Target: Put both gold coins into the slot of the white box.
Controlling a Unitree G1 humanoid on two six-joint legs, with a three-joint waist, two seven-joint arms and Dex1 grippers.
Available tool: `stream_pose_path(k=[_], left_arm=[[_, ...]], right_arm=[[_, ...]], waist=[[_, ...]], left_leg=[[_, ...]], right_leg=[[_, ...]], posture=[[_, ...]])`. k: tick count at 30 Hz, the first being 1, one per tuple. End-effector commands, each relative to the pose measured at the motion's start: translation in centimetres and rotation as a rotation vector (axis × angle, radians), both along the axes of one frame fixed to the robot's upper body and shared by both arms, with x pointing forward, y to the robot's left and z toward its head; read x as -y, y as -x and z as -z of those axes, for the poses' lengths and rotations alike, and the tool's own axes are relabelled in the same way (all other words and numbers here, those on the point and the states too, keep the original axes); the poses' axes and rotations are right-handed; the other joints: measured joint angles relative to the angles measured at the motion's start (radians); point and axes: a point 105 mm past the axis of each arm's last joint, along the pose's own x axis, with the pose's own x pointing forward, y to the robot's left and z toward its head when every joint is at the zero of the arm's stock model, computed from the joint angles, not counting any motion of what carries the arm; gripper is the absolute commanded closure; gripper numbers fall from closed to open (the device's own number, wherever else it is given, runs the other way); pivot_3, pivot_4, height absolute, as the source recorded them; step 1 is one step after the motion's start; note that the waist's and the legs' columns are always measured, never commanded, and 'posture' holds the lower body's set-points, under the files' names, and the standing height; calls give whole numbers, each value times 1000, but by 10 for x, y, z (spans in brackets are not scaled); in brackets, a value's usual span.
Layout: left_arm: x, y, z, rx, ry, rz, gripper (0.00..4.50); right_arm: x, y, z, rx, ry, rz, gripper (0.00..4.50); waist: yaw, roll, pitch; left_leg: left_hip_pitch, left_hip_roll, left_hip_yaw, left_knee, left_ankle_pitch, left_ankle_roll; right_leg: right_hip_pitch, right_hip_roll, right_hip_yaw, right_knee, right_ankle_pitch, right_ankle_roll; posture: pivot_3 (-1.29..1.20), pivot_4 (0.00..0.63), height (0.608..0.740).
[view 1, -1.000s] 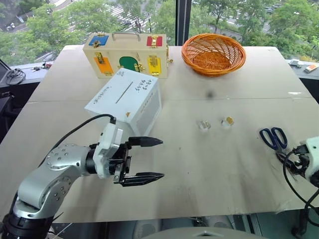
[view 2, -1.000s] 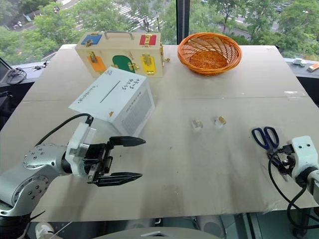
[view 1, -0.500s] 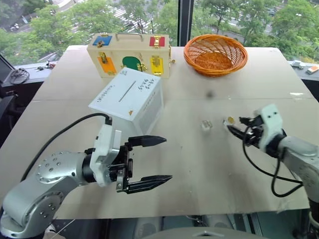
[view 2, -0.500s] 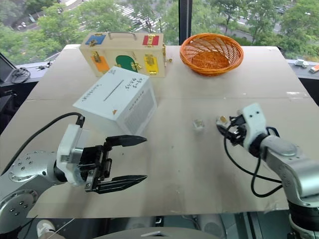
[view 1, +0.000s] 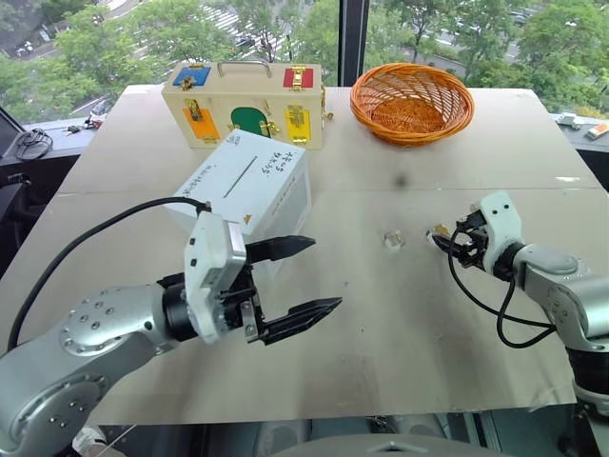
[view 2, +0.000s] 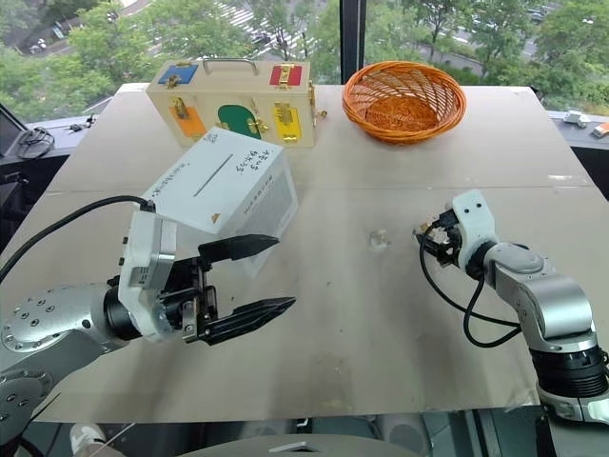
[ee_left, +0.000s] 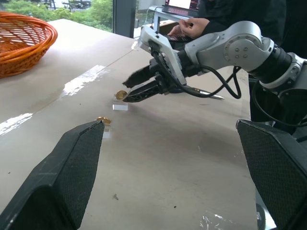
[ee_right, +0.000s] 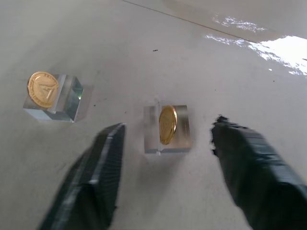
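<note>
Counter [view 1: 533, 143] bearing woven basket [view 1: 411, 102] and wooden case [view 1: 245, 103] at the back; white box [view 1: 249, 183], slot [view 1: 240, 176] running front to back. Two gold coins [ee_right: 167, 124] upright in clear holders [ee_right: 180, 132]. Right gripper [ee_right: 163, 158], jaws apart around one coin; left gripper [view 1: 306, 279], jaws wide apart, near box

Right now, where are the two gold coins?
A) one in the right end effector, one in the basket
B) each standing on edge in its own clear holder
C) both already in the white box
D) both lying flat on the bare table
B: in the right wrist view each gold coin stands on edge in its own clear holder, the nearer one between the open fingers of the right end effector, not yet gripped.
</note>
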Motion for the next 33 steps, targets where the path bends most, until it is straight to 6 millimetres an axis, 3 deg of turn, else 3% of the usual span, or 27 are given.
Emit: stream_pose_path(k=[1, 9, 20, 26, 33], left_arm=[[-4, -2, 0, -3, -7, 8, 0], [-20, -11, 17, -27, -19, 10, 0], [-15, 1, 25, -9, -25, 39, 0], [-3, 7, 23, 2, -20, 45, 0], [-3, 10, 19, 7, -18, 44, 0]], right_arm=[[0, -1, -13, 34, 7, -21, 2508], [-2, -4, -10, 28, -2, -18, 2508], [-2, -8, -8, 25, -14, -17, 2508], [-2, -8, -8, 26, -14, -17, 4452], [-2, -8, -8, 28, -9, -18, 4452]], waist=[[0, 0, 0], [-1, 0, 0], [-1, 0, 0], [0, 0, 0], [-1, 0, 0]], left_leg=[[0, 0, 0, 0, 0, 0], [0, 0, 1, -1, 0, 0], [-1, 1, 1, -1, 0, 0], [-1, 1, 0, -1, 0, 0], [-1, 1, 0, -1, 0, 0]], right_leg=[[0, 0, 0, 0, 0, 0], [0, 1, 0, 0, 0, -1], [0, 1, 0, 0, 0, -1], [0, 0, 0, 0, 0, -1], [0, 1, 0, 0, 0, -1]], posture=[[0, 150, 740], [0, 150, 740], [0, 150, 740], [0, 150, 740], [0, 150, 740]])
